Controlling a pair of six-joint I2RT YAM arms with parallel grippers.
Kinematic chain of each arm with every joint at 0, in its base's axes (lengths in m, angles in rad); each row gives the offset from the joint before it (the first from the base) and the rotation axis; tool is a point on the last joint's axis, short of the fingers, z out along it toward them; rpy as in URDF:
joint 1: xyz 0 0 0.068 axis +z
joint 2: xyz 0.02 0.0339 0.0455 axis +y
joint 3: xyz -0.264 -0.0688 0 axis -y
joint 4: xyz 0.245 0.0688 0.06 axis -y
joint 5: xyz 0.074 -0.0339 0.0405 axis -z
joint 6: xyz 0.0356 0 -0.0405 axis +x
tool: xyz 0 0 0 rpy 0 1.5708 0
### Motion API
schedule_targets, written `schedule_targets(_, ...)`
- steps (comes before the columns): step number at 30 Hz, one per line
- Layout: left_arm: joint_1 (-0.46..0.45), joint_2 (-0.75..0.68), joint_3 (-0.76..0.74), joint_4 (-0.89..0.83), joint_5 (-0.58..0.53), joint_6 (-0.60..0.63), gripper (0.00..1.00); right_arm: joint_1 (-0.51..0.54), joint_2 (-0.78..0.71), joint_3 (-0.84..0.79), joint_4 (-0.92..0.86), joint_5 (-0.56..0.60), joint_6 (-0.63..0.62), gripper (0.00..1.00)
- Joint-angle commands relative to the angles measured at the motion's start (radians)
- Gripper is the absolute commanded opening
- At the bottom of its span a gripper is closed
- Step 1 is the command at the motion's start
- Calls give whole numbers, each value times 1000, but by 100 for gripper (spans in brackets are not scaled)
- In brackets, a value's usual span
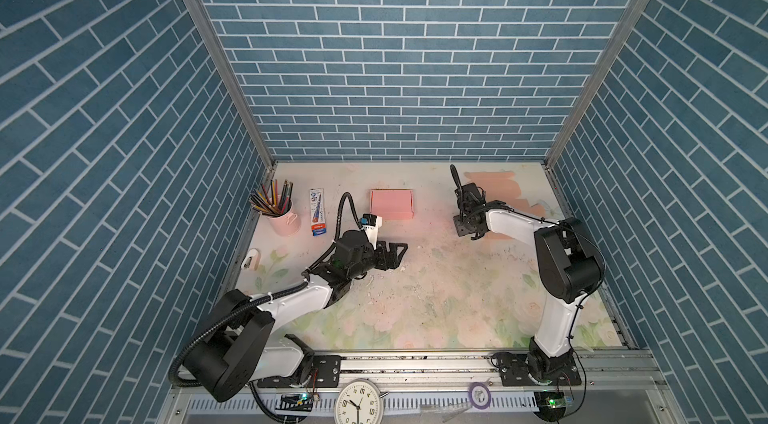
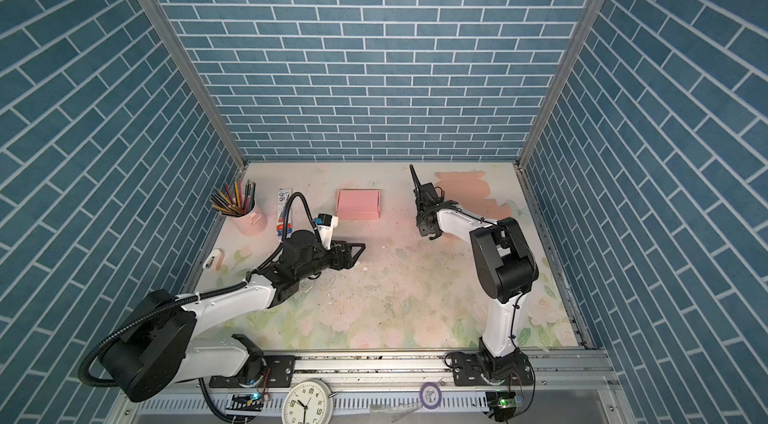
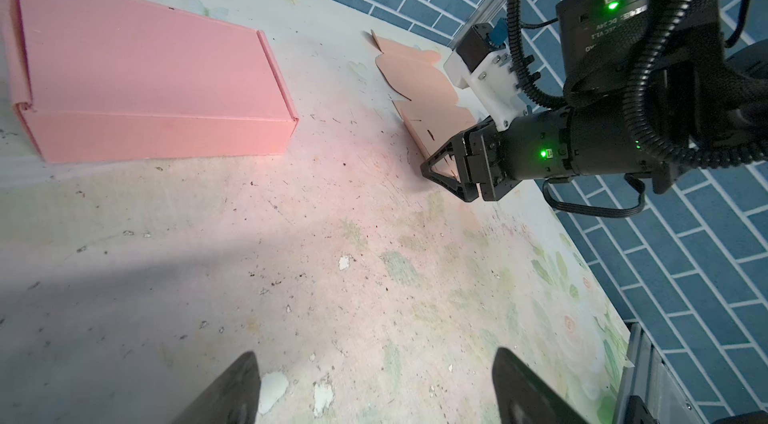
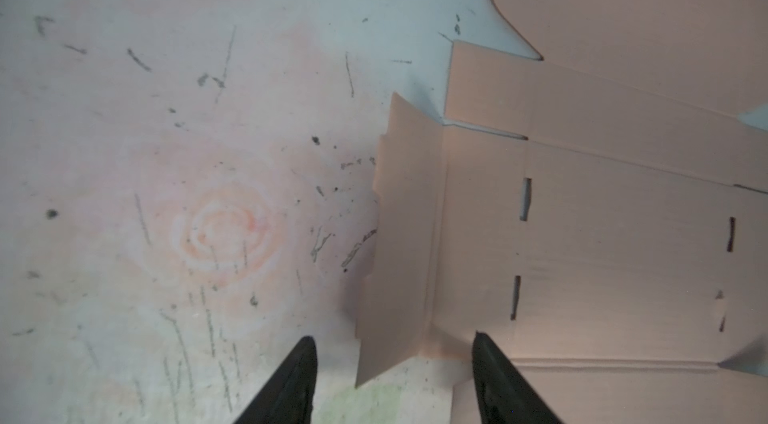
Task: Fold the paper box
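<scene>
A folded pink box (image 2: 358,204) sits near the middle of the tabletop's (image 2: 415,301) far edge. A flat paper box blank (image 2: 461,189) lies toward the far right corner, with the right tool (image 2: 428,231) lowered over its near left part. The left tool (image 2: 357,255) is nearer the front edge than the pink box, clear of it.

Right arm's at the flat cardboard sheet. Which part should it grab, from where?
I'd take the side flap of the flat sheet, toward the pink box. It stands creased up off the table, between the open jaws of the right gripper; come down over it. The rest lies flat, nothing to pinch.
</scene>
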Motion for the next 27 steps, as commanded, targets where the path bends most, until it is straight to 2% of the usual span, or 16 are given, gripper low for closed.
schedule_targets(1,-6,-20,-12,-9,-21,9,88,6,24,5,20,67,-40,59)
schedule_targets(15,-6,-30,-21,-4,-21,2,88,5,111,37,40,141,-65,24)
schedule_targets(23,-5,-18,-23,10,-13,-9,88,8,90,12,53,157,-69,18)
schedule_targets(27,-5,-25,-28,13,-12,-14,88,14,81,9,42,168,-67,12)
